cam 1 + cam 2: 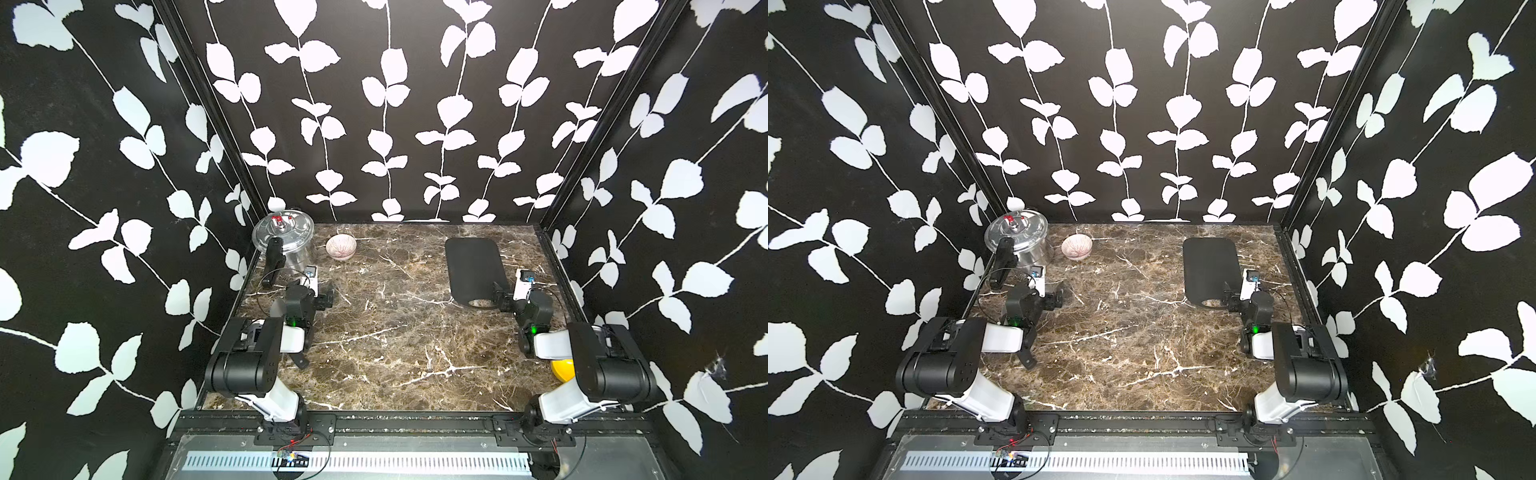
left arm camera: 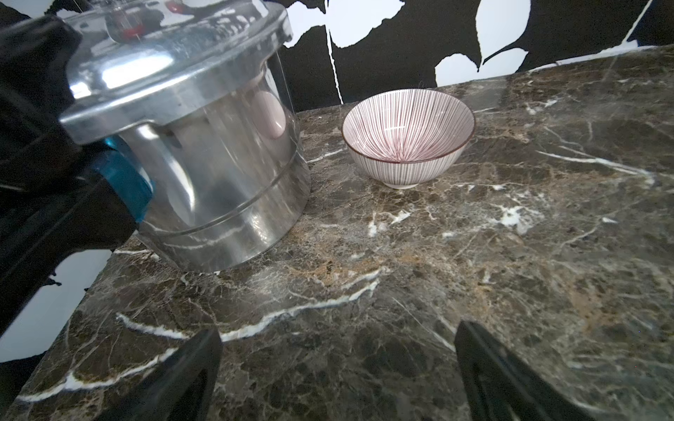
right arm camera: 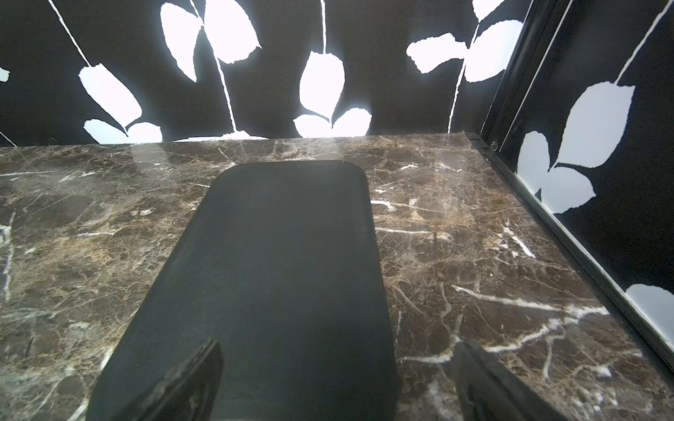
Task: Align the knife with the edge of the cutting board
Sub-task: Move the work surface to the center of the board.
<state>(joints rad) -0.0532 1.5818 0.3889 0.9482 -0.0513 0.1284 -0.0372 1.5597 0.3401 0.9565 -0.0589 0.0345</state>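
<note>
The cutting board [image 1: 473, 266] [image 1: 1210, 266] lies flat at the back right of the marble table, its oval handle hole at the near end. My right gripper [image 1: 498, 299] [image 3: 337, 345] hovers open over that near end and the board's right edge; the board [image 3: 284, 255] fills the space ahead of it. My left gripper [image 1: 328, 297] [image 2: 338, 331] stands open over bare marble on the left side. No knife blade shows anywhere. A short black piece [image 1: 301, 359] pokes out from under my left forearm; I cannot tell whether it is the knife's handle.
A steel pot [image 1: 282, 241] [image 2: 204, 164] with a long black handle [image 1: 272, 262] stands at the back left, a striped bowl [image 1: 340, 246] [image 2: 408, 135] beside it. A yellow object [image 1: 563, 370] peeks from under my right arm. Patterned walls close in three sides.
</note>
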